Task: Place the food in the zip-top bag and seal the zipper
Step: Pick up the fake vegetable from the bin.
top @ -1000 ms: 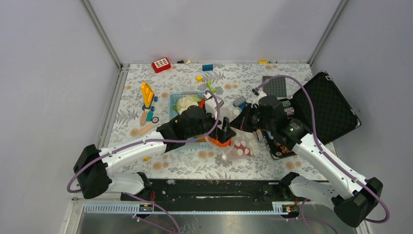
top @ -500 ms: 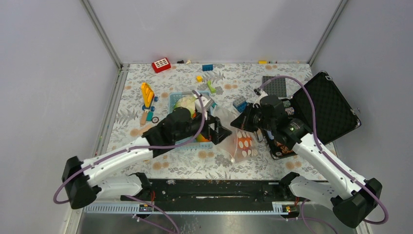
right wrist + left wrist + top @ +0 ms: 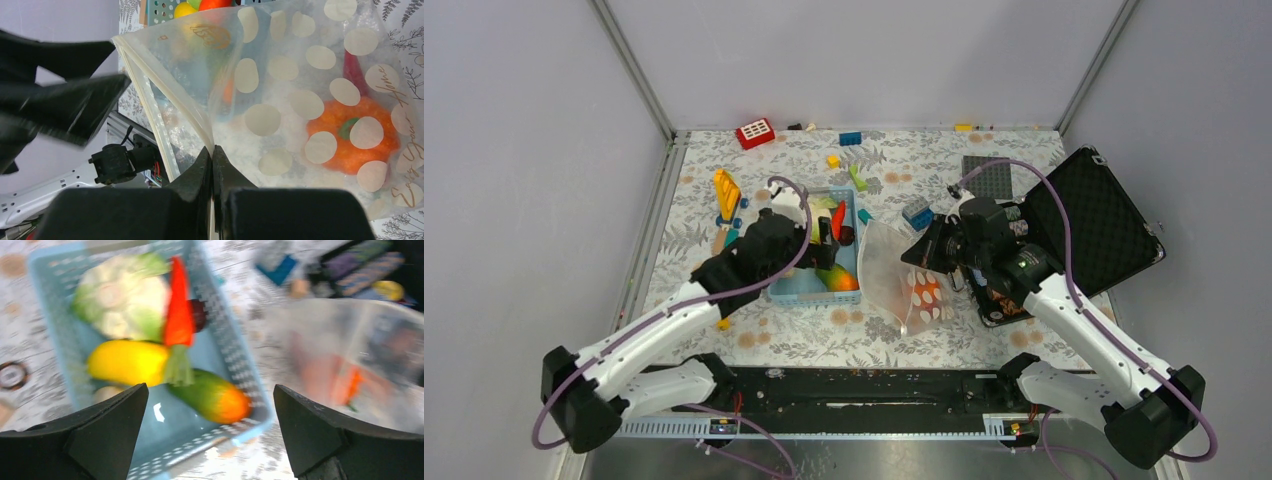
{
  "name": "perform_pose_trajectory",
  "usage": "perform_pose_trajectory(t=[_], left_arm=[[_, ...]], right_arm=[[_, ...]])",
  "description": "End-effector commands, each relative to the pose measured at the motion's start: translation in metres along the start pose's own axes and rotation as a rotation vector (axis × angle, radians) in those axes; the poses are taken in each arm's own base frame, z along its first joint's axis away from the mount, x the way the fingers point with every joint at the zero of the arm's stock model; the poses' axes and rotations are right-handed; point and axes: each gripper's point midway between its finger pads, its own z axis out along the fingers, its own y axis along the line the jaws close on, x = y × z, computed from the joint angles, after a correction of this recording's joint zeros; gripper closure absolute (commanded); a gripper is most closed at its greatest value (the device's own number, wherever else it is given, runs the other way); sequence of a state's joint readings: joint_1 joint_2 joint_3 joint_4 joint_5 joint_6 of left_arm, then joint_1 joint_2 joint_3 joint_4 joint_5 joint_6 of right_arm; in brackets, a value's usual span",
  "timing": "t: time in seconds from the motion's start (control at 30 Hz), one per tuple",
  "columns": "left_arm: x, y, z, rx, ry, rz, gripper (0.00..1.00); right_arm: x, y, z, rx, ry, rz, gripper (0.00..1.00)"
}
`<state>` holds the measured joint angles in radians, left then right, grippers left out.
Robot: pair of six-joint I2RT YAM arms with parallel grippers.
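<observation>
Risk: zip-top bag (image 3: 886,268) mouth, table (image 3: 774,345) centre, may sag if my right end effector (image 3: 212,152), pressed together on its rim, slips. Left end effector (image 3: 210,395), spread and empty, hovers over basket (image 3: 235,350) food (image 3: 127,362); blurred, possibly misaligned.

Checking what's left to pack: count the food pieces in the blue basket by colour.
White-green cauliflower: 1
Red chili: 1
Dark red piece: 1
Yellow piece: 1
Green-orange piece: 1
Pale piece, partly hidden: 1
Total: 6
</observation>
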<state>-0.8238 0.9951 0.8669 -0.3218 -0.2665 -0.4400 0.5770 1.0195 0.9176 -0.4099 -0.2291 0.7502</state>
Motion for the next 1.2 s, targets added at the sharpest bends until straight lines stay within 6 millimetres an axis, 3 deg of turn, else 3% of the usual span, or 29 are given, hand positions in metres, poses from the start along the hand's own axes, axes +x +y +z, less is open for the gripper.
perform_pose_trajectory(t=[0.0,0.13,0.23,0.4,0.6,0.93,1.17], left_arm=[[0.02,0.055,0.021,-0.103,0.088,0.093,0.01],[0.024,0.068,0.04,-0.033,0.071,0.265,0.01],[0.03,0.087,0.051,-0.029,0.111,0.258,0.01],[0.058,0.114,0.073,-0.073,0.264,0.215,0.01],[0.069,0.108,0.092,-0.015,0.349,0.233,0.01],[0.079,0.122,0.105,-0.055,0.439,0.283,0.01],[0.055,0.115,0.098,-0.019,0.395,0.365,0.01]], right_arm=[[0.001,0.0,0.002,-0.011,0.021,-0.027,1.0],[0.005,0.002,0.001,-0.014,0.059,-0.049,1.0],[0.004,0.001,0.001,-0.008,0.059,-0.059,1.0],[0.001,0.006,-0.002,-0.024,0.059,-0.09,1.0],[-0.001,0.007,-0.002,-0.028,0.058,-0.117,1.0],[0.0,0.002,-0.001,-0.021,0.062,-0.128,1.0],[-0.003,0.001,-0.002,-0.019,0.052,-0.128,1.0]])
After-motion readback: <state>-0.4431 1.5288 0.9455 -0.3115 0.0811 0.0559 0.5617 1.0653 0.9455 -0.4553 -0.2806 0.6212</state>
